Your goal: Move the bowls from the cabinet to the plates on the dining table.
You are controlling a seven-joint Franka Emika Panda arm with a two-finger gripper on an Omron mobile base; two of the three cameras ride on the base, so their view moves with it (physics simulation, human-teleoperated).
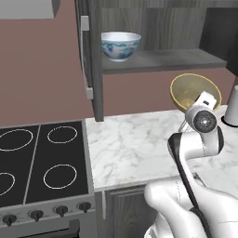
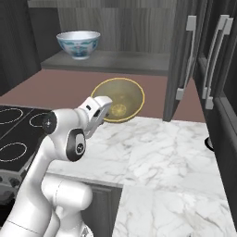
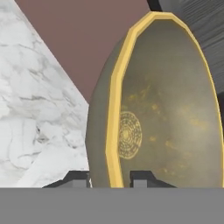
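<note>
My gripper (image 2: 104,104) is shut on the rim of the olive-yellow bowl (image 2: 121,98), which hangs tilted on its edge above the marble counter, below the cabinet shelf (image 2: 111,61). In the hand view the two fingertips (image 3: 78,179) pinch the yellow rim of that bowl (image 3: 166,113) from both sides. From the left base view the bowl (image 1: 193,90) faces the camera, with the gripper (image 1: 205,101) at its lower edge. The white, blue-patterned bowl (image 1: 121,45) (image 2: 78,43) stands upright on the open cabinet's shelf (image 1: 162,60). The plates and the dining table are out of view.
A black stove (image 1: 42,158) (image 2: 11,132) adjoins the marble counter (image 1: 135,144) (image 2: 162,157) on the left. Open cabinet doors with silver handles (image 1: 85,56) (image 2: 185,60) flank the shelf. A white object (image 1: 232,109) stands at the counter's right edge.
</note>
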